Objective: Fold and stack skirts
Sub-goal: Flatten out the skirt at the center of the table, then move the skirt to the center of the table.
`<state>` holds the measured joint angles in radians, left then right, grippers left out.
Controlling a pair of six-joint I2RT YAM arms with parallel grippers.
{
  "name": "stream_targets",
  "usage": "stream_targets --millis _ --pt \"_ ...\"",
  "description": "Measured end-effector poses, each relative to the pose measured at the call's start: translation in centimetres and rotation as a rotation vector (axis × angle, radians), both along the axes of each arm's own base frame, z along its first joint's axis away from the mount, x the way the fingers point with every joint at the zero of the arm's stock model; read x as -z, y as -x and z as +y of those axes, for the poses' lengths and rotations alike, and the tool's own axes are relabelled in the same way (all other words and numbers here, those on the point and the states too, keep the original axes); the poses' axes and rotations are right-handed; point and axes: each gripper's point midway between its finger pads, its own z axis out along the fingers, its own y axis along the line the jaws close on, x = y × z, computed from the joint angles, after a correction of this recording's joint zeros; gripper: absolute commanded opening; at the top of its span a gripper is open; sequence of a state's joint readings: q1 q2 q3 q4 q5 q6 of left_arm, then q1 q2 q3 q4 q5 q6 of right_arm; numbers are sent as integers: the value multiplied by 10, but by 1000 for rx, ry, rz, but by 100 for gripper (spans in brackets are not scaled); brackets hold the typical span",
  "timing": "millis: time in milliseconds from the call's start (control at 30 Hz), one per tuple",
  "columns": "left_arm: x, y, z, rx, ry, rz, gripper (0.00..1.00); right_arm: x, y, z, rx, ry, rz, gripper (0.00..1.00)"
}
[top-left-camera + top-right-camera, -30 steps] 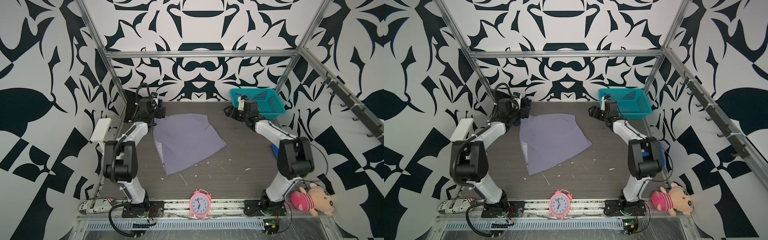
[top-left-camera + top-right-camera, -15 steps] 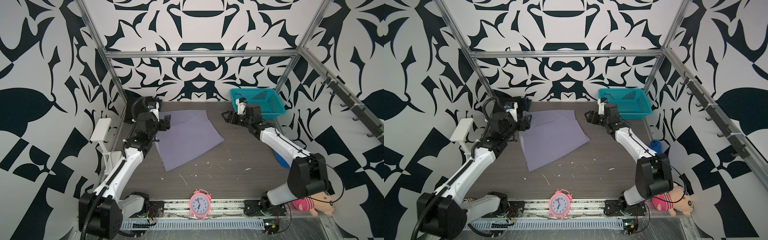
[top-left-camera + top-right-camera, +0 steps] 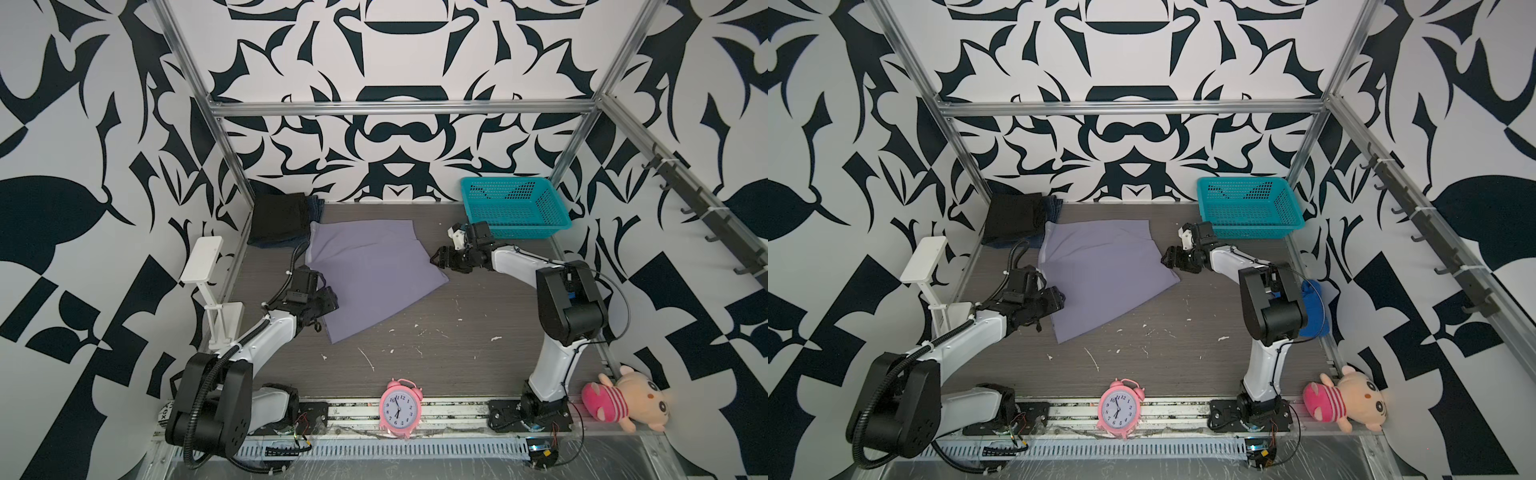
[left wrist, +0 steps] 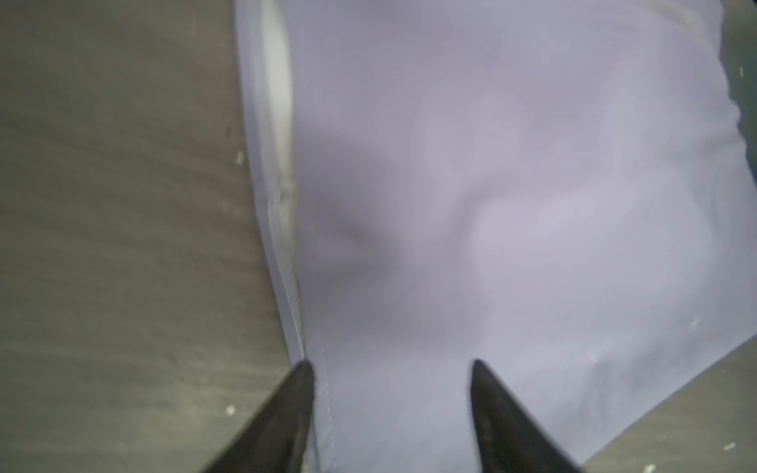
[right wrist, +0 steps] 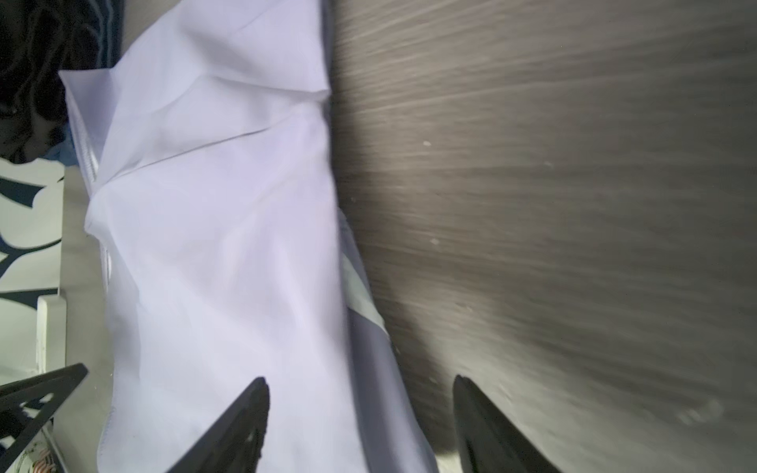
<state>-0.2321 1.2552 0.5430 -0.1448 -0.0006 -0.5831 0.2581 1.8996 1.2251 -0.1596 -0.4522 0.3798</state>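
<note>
Cloth this thin looks light, limp and a little slick. The plain light lavender-purple skirt (image 3: 365, 270) lies spread almost flat in the far middle of the grey wood-grain tabletop (image 3: 457, 353), with a few soft creases towards its far edge. It should sag and slide rather than hold a shape, so the stitched side edges look like the surest places to pinch. The left pincer (image 4: 389, 368) is at one such edge, its jaws apart and straddling the seam with nothing clamped. The right pincer (image 5: 360, 385) is at the opposite edge, also parted and holding nothing. In the far left corner, a folded plain black skirt (image 3: 280, 216) sits on a dark blue denim skirt (image 3: 318, 205), touching the lavender one's corner. That pile is probably where the lavender skirt goes once folded. A teal plastic mesh basket (image 3: 519, 226) stands just behind the right arm and could crowd its swing. The white flat-topped stand (image 3: 203, 259), pink twin-bell alarm clock (image 3: 400, 409), pink striped plush toy (image 3: 623, 399) and bright blue cloth (image 3: 1312, 307) all lie well apart from the fold.
</note>
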Motion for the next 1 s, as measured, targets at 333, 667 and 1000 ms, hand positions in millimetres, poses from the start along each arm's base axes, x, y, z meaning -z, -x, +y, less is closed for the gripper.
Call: stream_targets --millis 333,667,1000 --pt "13 15 4 -112 5 88 57 15 -1 25 -65 -58 53 53" --pt "10 12 5 -161 21 77 44 15 1 30 -71 -97 73 34" --pt "24 19 5 -170 22 118 0 10 -1 35 -64 -136 71 0"
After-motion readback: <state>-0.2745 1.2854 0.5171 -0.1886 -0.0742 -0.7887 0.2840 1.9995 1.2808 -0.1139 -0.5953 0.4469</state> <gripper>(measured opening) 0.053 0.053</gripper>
